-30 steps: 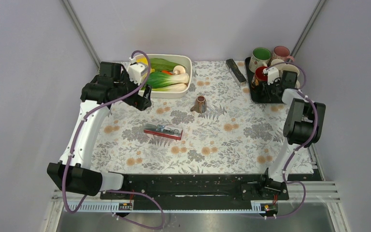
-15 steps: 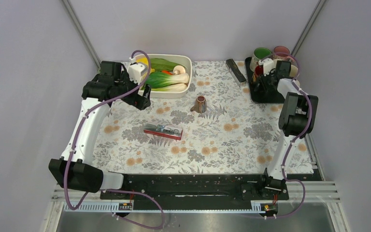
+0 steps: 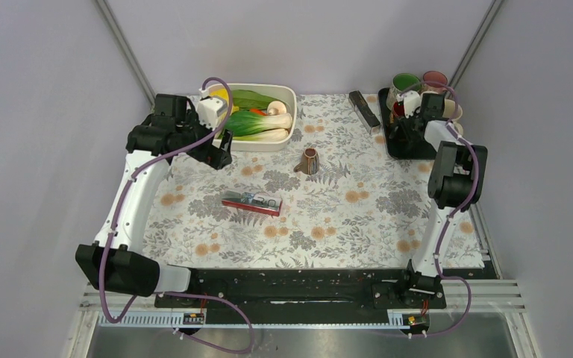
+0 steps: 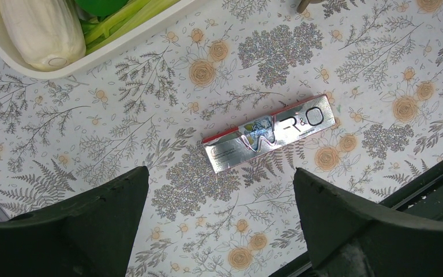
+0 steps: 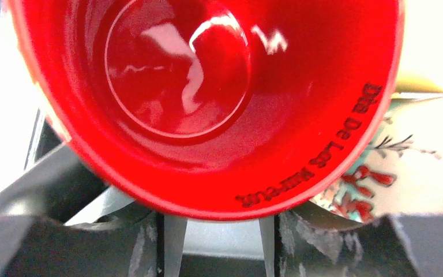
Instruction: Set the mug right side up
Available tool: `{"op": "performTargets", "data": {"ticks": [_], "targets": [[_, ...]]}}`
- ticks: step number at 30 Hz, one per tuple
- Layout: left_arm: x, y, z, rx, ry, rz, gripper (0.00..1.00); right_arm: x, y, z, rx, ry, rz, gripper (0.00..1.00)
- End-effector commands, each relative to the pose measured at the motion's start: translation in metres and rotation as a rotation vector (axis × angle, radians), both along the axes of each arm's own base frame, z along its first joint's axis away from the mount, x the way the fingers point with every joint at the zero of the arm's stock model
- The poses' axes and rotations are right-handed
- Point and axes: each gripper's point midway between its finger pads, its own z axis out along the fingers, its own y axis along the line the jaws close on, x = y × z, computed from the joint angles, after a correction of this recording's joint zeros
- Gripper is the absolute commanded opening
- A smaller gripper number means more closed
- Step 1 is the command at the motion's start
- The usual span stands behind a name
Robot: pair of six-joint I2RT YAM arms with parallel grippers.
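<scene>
A red mug [image 5: 207,86] fills the right wrist view, its glossy inside facing the camera. Its rim hides the tips of my dark fingers [image 5: 104,242], which reach under its near edge. From above, the red mug [image 3: 398,109] shows in the black tray [image 3: 399,151] at the back right, with my right gripper [image 3: 407,113] on it. I cannot tell whether the jaws press on the mug. My left gripper [image 3: 222,153] hangs open over the cloth near the white dish [image 3: 289,95], and nothing lies between its fingers [image 4: 81,225].
A green mug [image 3: 403,80] and a pink mug [image 3: 435,77] stand at the back of the tray. A small brown cup [image 3: 310,160] sits mid-table. A red and silver toothpaste box [image 3: 251,202] lies in front of it. The dish holds vegetables, and a black bar [image 3: 363,109] lies beside the tray.
My right wrist has moved toward the back of the tray and now covers part of the green mug. The left arm has not moved.
</scene>
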Motion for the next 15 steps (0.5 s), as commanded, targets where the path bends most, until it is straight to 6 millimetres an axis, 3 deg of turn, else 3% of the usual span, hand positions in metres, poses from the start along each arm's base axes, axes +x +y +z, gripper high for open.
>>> {"op": "performTargets", "data": {"ticks": [1, 11, 13, 15], "targets": [[0.009, -0.001, 0.01, -0.012, -0.049, -0.011, 0.99, -0.008, -0.001, 0.046, -0.059, -0.079, -0.039, 0.55], [0.0, -0.004, 0.001, -0.026, -0.05, -0.038, 0.99, -0.041, -0.017, 0.117, -0.06, -0.181, -0.195, 0.88], [-0.001, -0.006, -0.001, -0.035, -0.049, -0.038, 0.99, -0.049, -0.009, 0.137, -0.003, -0.192, -0.214, 0.99], [-0.002, -0.008, -0.004, -0.051, -0.047, -0.04, 0.99, -0.057, 0.016, 0.153, 0.091, -0.198, -0.181, 0.99]]}}
